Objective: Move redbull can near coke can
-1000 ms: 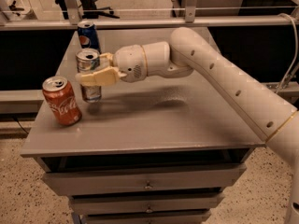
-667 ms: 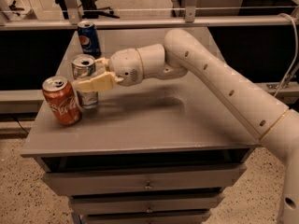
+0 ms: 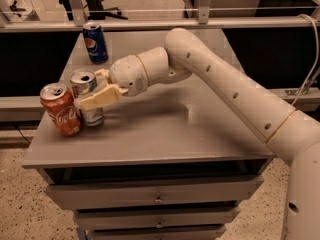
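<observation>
Reaching across the gray surface, one long white arm points left. Its end effector is opening around the redbull can, I think to park it by the coke can. Those two cans stand just beside each other near the left edge. One blue Pepsi can waits well apart, at the back. Three cans in all.

I see grey table, drawers beneath. Three cans upright on its left side. Pepsi can at far left corner, well apart from others. Coke can near front left edge. Redbull can just beside coke can, on side toward table middle; contact between them: cannot tell. Gripper at redbull can, fingers opening front and back of it.
</observation>
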Tool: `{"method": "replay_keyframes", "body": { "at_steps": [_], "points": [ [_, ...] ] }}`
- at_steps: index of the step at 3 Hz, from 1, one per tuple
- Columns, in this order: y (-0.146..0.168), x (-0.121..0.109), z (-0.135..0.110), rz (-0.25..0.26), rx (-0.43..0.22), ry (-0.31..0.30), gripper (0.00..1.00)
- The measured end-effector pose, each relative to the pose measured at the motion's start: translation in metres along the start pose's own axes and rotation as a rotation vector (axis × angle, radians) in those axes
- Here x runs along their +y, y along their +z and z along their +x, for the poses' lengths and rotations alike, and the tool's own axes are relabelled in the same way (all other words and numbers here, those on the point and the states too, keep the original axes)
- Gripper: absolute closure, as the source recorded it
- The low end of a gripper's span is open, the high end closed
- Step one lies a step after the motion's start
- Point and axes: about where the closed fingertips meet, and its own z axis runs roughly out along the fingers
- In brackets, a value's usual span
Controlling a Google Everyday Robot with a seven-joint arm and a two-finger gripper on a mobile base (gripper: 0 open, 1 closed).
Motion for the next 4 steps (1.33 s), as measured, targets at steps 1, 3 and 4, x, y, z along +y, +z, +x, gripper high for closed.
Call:
{"method": "replay_keyframes", "body": {
  "at_steps": [1,3,4],
  "points": [
    [0.0051,0.0029,0.0049,-0.029,0.026,-0.006,0.35],
    [0.0056,0.0028,0.0076,-0.039,0.06,-0.025,0.0],
    [0.0029,0.0013,0.0076,-0.03,0.072,-0.03,0.0]
  ]
}}
